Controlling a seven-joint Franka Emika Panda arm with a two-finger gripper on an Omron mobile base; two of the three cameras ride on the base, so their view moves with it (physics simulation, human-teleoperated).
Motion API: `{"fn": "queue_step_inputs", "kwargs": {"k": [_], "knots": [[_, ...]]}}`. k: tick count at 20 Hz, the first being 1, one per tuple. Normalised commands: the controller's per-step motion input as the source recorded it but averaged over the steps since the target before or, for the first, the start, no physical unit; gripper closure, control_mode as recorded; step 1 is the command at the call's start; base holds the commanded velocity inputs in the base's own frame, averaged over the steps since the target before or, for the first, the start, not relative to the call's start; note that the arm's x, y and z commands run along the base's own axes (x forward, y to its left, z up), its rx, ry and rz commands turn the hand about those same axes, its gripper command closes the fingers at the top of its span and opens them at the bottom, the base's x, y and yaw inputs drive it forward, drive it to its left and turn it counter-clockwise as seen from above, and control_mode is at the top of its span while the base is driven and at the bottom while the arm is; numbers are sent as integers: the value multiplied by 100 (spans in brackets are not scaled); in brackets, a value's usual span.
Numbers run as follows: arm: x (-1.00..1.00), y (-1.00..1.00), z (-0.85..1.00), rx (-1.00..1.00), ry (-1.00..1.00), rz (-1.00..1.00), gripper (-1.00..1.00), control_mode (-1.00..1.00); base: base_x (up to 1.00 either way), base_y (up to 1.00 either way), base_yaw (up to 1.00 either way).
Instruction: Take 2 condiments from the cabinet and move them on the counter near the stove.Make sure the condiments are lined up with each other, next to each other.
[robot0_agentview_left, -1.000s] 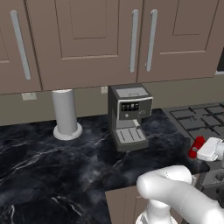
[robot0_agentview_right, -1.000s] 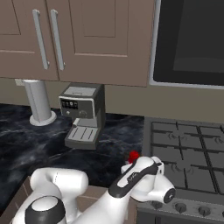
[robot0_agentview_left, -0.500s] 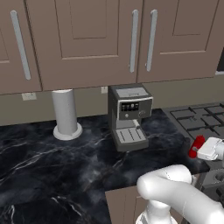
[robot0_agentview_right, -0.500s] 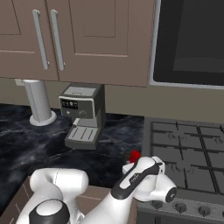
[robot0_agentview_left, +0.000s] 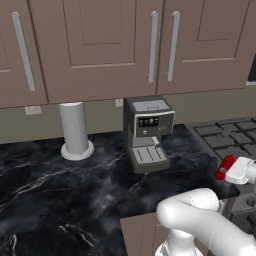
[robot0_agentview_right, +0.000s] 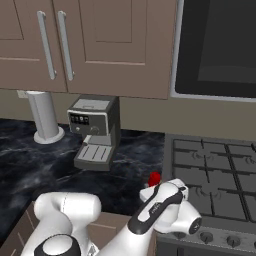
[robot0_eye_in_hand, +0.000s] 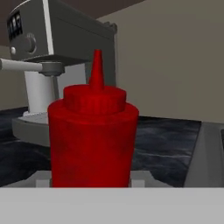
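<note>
My jaws seem clenched on the red squeeze bottle (robot0_eye_in_hand: 92, 140), low over the worktop (robot0_agentview_left: 75, 190) at the stove's (robot0_agentview_right: 215, 175) nine o'clock; no second condiment in sight.

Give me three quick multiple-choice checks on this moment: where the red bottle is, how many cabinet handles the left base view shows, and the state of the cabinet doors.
1. Where is the red bottle?
A. in the cabinet
B. at the gripper, between coffee machine and stove
C. beside the paper towel roll

2. How many cabinet handles show in the left base view?
A. one
B. two
C. three

3. The cabinet doors are:
A. shut
B. one ajar
C. all wide open

Answers: 1 B, red shows at the hand by the stove's edge. 2 C, three pale bars. 3 A, every door lies flush.
</note>
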Motion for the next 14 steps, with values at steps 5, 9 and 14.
{"fn": "queue_step_inputs", "kwargs": {"k": [5, 9, 14], "knots": [[0, 3, -15, 0, -3, 0, -100, -100, 0, 0, 0], [0, 0, -10, 0, -2, 0, -100, -100, 0, 0, 0], [-1, 0, -4, 0, -1, 0, -100, -100, 0, 0, 0]]}}
